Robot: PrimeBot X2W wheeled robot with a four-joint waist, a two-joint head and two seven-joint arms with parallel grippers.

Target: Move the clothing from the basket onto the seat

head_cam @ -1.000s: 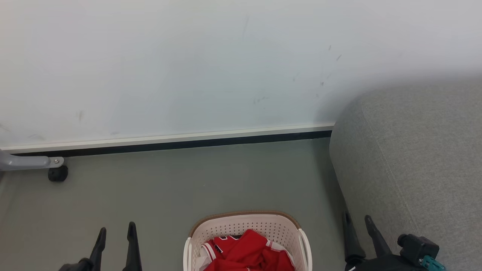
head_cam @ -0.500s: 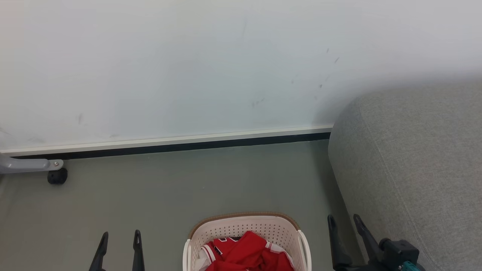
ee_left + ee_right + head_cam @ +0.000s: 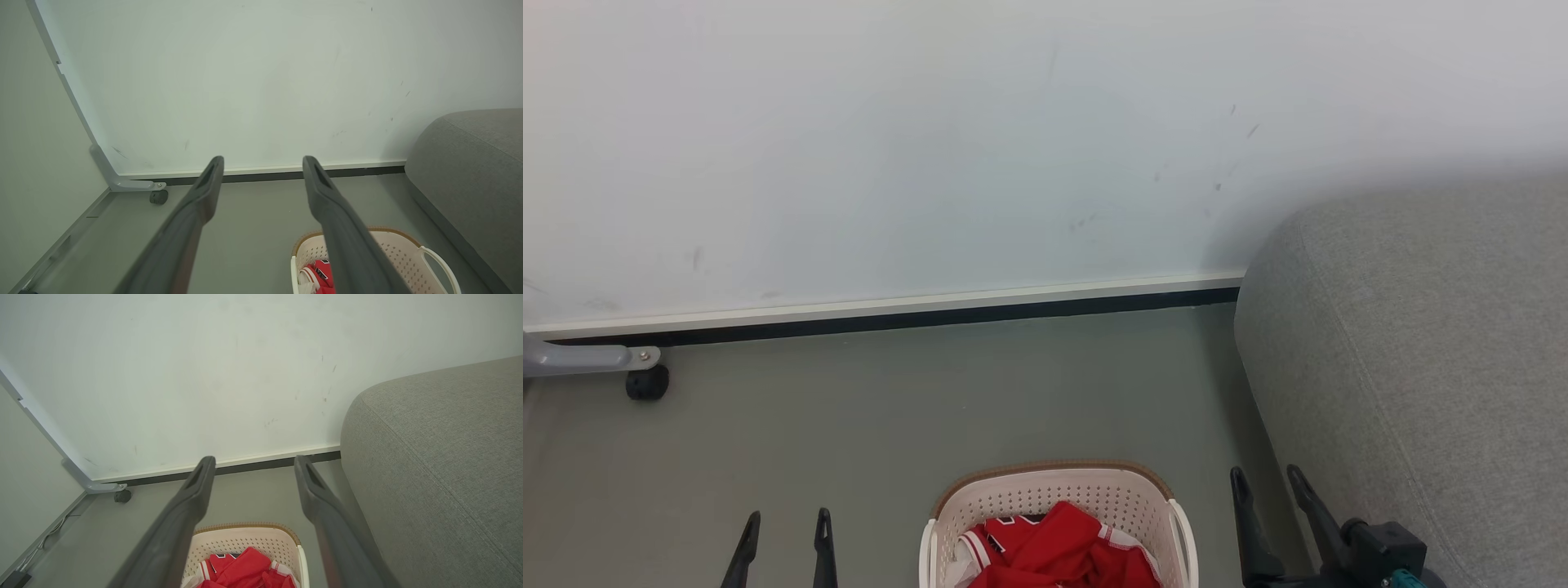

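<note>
Red clothing (image 3: 1062, 551) with white trim lies bunched in the cream basket (image 3: 1045, 488), which stands on the floor at the bottom middle of the head view. The grey seat (image 3: 1421, 351) rises at the right. My left gripper (image 3: 788, 518) is open to the left of the basket, empty. My right gripper (image 3: 1266, 475) is open between the basket and the seat, empty. The left wrist view has the basket (image 3: 392, 251) and clothing (image 3: 322, 273) low right, past open fingers (image 3: 204, 192). In the right wrist view the clothing (image 3: 245, 569) sits in the basket (image 3: 245, 541) between open fingers (image 3: 196, 490), the seat (image 3: 441, 457) at right.
A white wall (image 3: 931, 147) with a dark baseboard (image 3: 890, 314) runs behind the basket. A grey metal foot with a black caster (image 3: 647, 382) stands at the far left by the wall. Grey floor (image 3: 931, 400) lies between wall and basket.
Over the last second the left gripper has dropped a little lower in the head view, and the right one has shifted left, away from the seat. The basket and clothing have not moved.
</note>
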